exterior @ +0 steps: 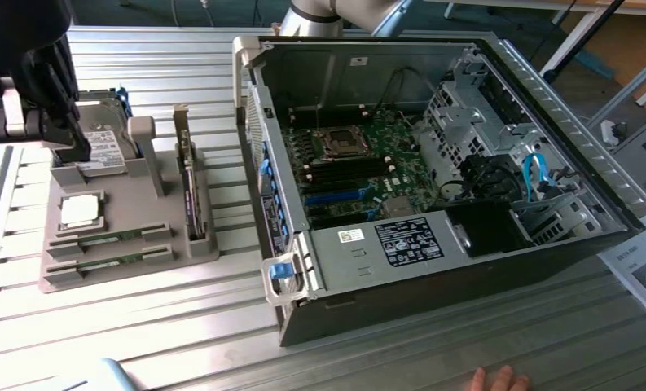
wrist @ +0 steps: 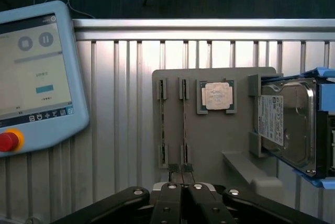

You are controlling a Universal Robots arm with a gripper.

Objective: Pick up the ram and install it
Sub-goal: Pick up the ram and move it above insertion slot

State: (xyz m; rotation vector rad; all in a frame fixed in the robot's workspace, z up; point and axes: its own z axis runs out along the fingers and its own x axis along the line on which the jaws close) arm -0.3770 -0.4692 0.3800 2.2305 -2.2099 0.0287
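Note:
Two ram sticks stand on edge in slots of a grey holder (exterior: 138,244). One ram stick (exterior: 111,239) (wrist: 184,124) lies nearer the processor chip, the other (exterior: 105,262) (wrist: 163,124) beside it. My gripper (exterior: 75,151) (wrist: 181,170) hangs above the holder's hard-drive end, fingers shut with nothing between them. In the wrist view the shut fingertips sit just off the end of the nearer ram stick, apart from it. The open computer case (exterior: 432,269) lies to the exterior view's right, its green motherboard (exterior: 355,171) exposed.
The holder also carries a square silver processor chip (exterior: 81,210) (wrist: 217,96) and a hard drive (exterior: 105,147) (wrist: 285,122). A teach pendant (wrist: 36,77) lies on the slatted metal table. A person's hand (exterior: 502,379) rests at the table's near edge.

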